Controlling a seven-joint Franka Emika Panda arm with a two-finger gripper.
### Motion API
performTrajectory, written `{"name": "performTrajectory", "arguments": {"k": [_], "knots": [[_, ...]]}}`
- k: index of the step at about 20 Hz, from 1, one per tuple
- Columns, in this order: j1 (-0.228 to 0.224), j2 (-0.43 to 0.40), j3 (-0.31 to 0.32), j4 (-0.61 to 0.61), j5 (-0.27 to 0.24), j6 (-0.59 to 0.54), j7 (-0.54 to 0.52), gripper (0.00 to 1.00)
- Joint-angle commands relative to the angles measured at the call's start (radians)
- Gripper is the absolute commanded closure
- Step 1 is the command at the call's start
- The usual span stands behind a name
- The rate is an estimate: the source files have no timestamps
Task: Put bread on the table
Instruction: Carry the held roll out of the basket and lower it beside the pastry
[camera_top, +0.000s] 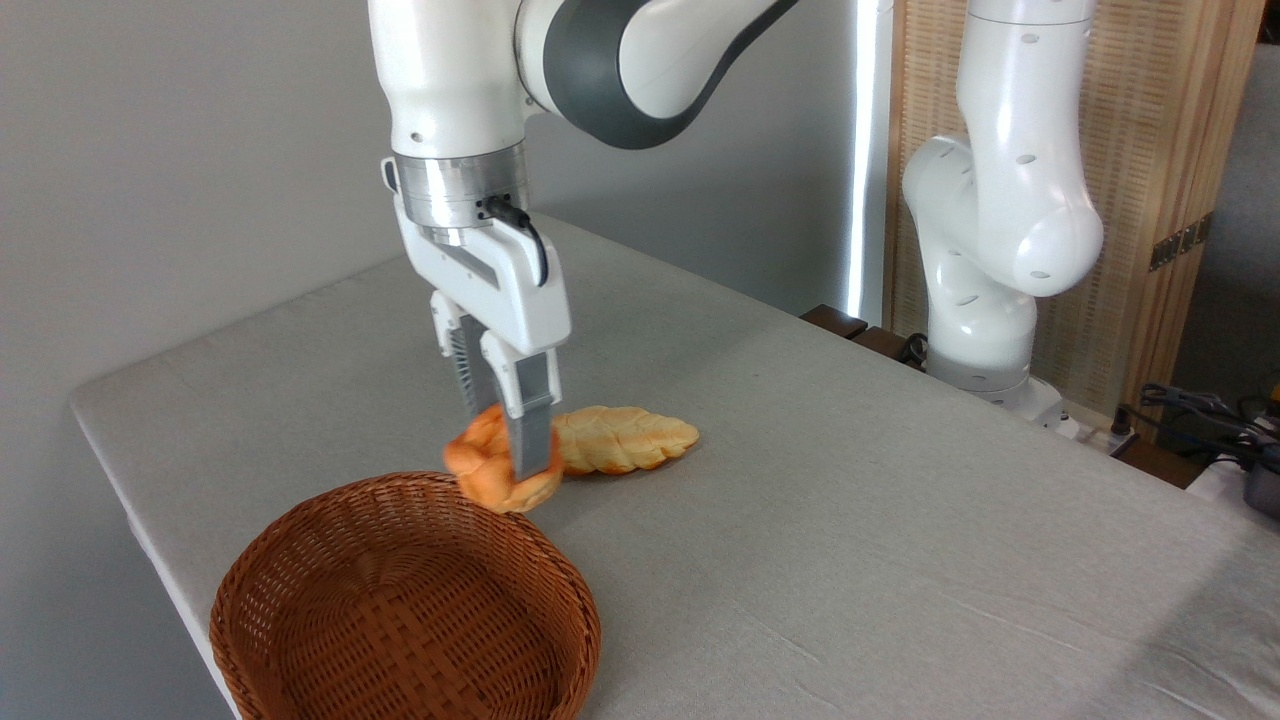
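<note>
The gripper (505, 440) is closed on the knotted bun (490, 475), with one finger in front of the bun and one behind it, so the bun is pinched between them. The wicker basket (405, 600) serves as the landmark here. The bun hangs just above the far rim of the basket, slightly to the right of the rim's middle, and it does not seem to touch the wicker. The inside of the basket shows nothing in it. Behind the basket and to its right, the leaf-shaped loaf (625, 438) lies flat on the table (900, 520), and in this view the bun overlaps the left end of the loaf.

I judge that the step in hand is the carrying: the bun is out of the basket but not yet on the grey cloth. The next move calls for bringing the bun beyond the basket rim, to a bare part of the cloth to the right of the basket and in front of the loaf, then lowering it until it rests on the cloth, and only then opening the fingers. If they release too near the rim, the bun may roll back into the basket.
</note>
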Motion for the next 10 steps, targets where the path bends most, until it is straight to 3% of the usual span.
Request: {"name": "performTrajectory", "arguments": {"k": [1, 3, 5, 8, 9, 10], "knots": [[-0.004, -0.039, -0.002, -0.022, -0.010, -0.102, -0.020, 0.29], [-0.004, -0.046, -0.002, -0.042, -0.035, -0.121, -0.022, 0.28], [-0.004, -0.046, -0.002, -0.062, -0.056, -0.124, -0.022, 0.15], [-0.004, -0.043, -0.002, -0.097, -0.061, -0.121, -0.016, 0.13], [-0.007, -0.040, -0.002, -0.108, -0.059, -0.116, -0.013, 0.01], [-0.016, -0.037, -0.002, -0.112, -0.061, -0.112, -0.011, 0.00]]}}
